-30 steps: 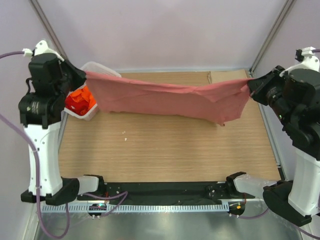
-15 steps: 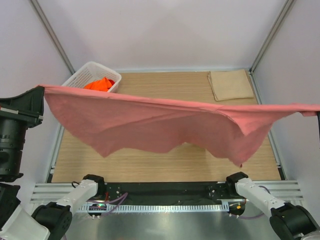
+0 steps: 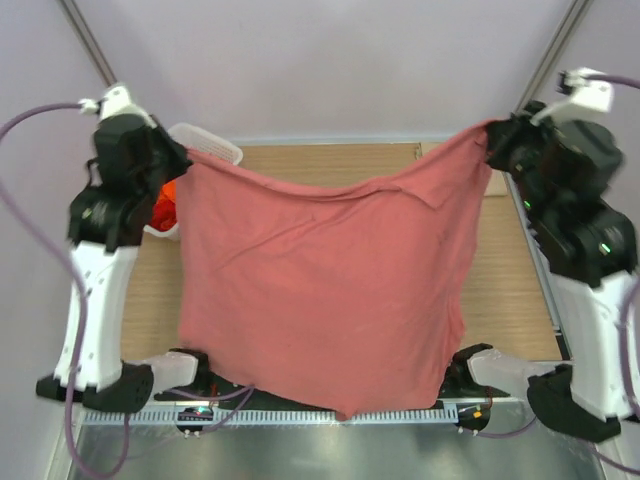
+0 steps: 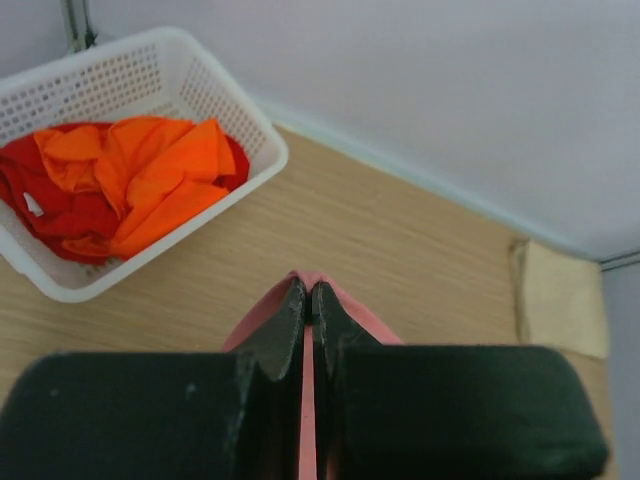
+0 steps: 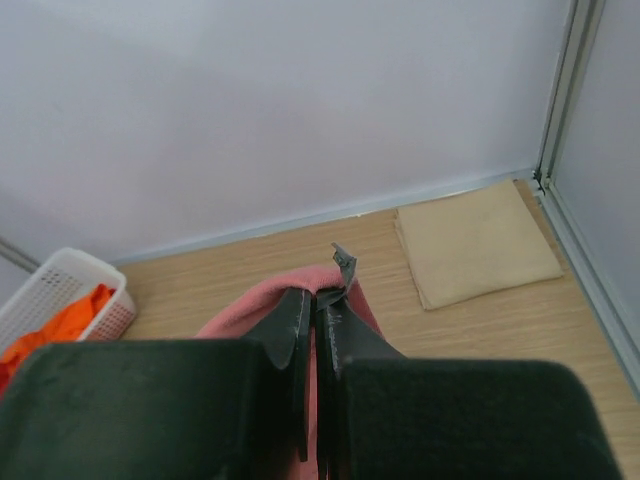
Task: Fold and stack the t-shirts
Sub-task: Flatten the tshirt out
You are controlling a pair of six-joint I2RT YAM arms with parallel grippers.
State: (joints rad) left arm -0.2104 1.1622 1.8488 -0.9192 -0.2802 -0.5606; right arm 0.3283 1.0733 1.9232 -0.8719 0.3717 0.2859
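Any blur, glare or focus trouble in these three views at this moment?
Top view: even light, pink shirt sharp, motion blur on both grippers. Left wrist: left tool close to the lens, dark and soft; basket clear. Right wrist: right tool likewise dark and soft; tan cloth behind clear.

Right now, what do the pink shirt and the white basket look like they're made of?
The pink shirt looks like soft matte knit, likely cotton: it drapes in loose folds and creases. The basket is probably moulded white plastic, with rigid walls pierced by rows of small holes.
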